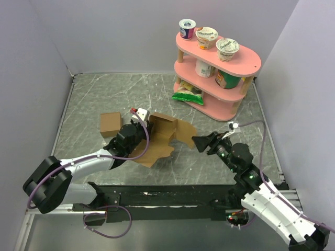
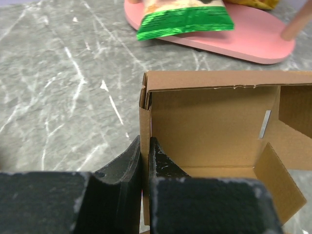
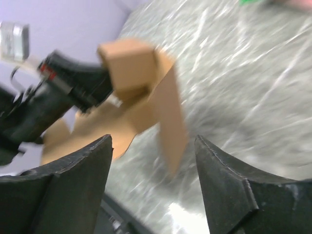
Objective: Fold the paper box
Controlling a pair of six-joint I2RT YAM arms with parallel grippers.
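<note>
From above, I saw the box in the middle of the table, half formed: some walls raised, the front flaps lying flat. Through the left wrist, my left fingers pinched its side wall; one corner stood, the lid hung open. Through the right wrist, blurred, my right fingers were spread, seemingly short of a loose flap.

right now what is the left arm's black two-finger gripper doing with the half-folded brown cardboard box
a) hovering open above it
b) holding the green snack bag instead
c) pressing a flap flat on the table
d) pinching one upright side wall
d: in the left wrist view the left gripper has its black fingers closed on either side of an upright wall of the brown cardboard box; the right gripper is open.
</note>
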